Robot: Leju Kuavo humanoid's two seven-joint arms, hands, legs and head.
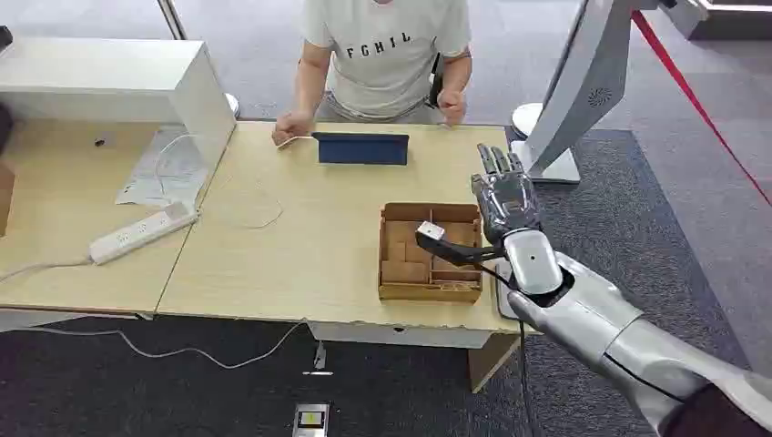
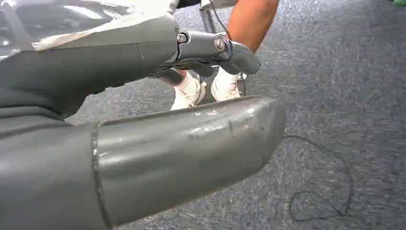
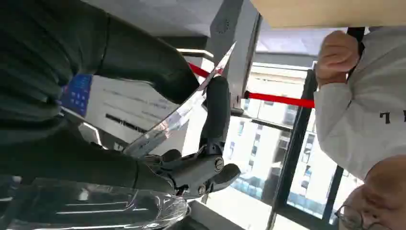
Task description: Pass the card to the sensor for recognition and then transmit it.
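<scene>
Right arm: silver, coming in from the lower right of the head view, reaching up over the table's right end.
Right hand (image 1: 503, 202): raised beside the right edge of the cardboard box, back of the hand facing the camera, fingers (image 1: 496, 164) pointing away toward the person. In the right wrist view a thin shiny card (image 3: 179, 115) lies pinched between the thick thumb and a dark finger (image 3: 215, 110) — so the hand has hold of it.
Card: in the right hand, above the table's right end; in the head view the hand hides it and I cannot make it out there.
Left hand (image 2: 210, 50): hanging low above grey carpet, fingers curled inward; whether anything sits inside them I cannot tell.
Cardboard box (image 1: 431, 254): open-topped, with inner dividers, on the wooden table (image 1: 300, 237) near its front right corner.
Power strip (image 1: 143, 232): white, lying on the left part of the table, its cable running off the left edge.
Blue device (image 1: 362, 148): a dark blue flat stand at the far side of the table, just in front of the person.
Person (image 1: 387, 55): white T-shirt, at the far edge — one hand resting at the table's rim, the other held just off it.
White stand (image 1: 583, 86): a tilted white panel on a base, on the floor just beyond the table's right far corner.
</scene>
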